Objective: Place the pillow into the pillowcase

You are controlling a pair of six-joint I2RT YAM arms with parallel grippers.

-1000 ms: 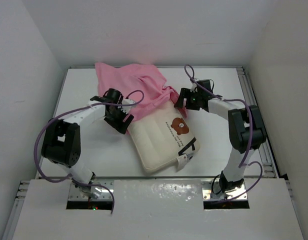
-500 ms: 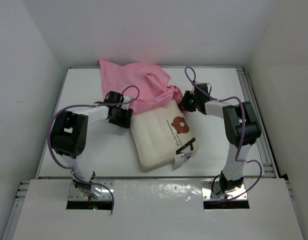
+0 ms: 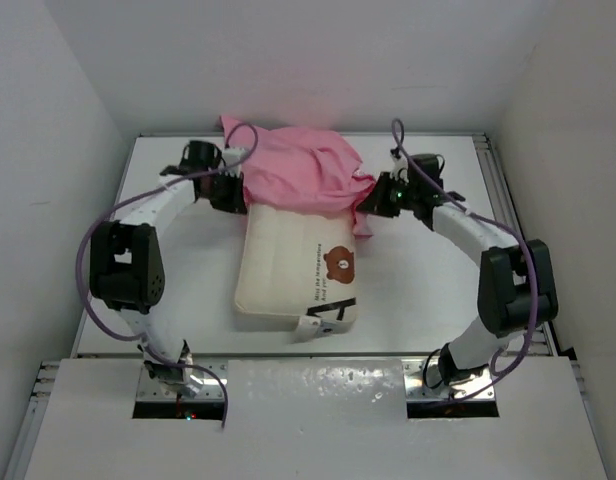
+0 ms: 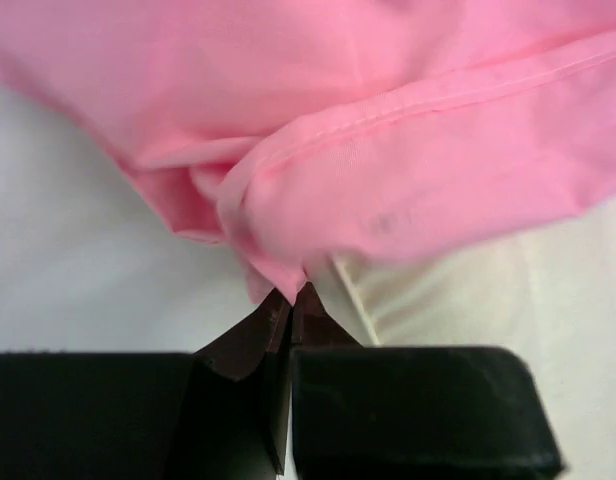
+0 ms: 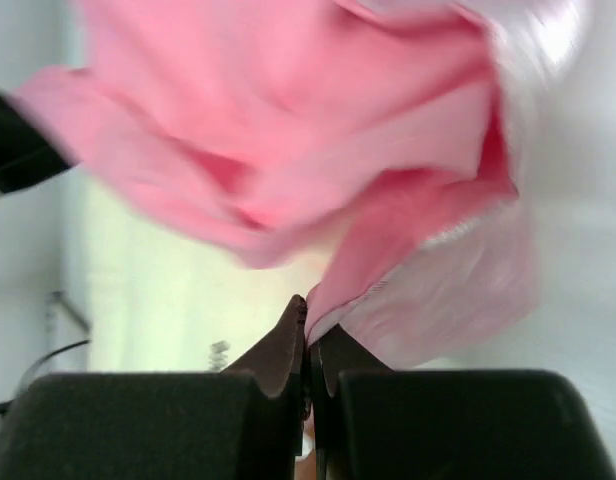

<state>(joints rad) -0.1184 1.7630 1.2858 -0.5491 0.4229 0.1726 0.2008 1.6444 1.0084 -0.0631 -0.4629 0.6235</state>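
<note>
pink pillowcase (image 3: 298, 172), arms (image 3: 156, 206) (image 3: 470, 228) outstretched (jaws tight)

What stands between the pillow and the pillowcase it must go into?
Nothing visible does. The pillow meets the hem of the pillowcase at its far end. The left gripper and the right gripper pinch that hem on either side.

Visitor: Where do you look from?
Me: One camera sits high behind my bases, facing down over the whole table (image 3: 188, 300). One rides each wrist, facing forward, very near the pillowcase (image 3: 298, 175) — the pink cloth all three views share.
</note>
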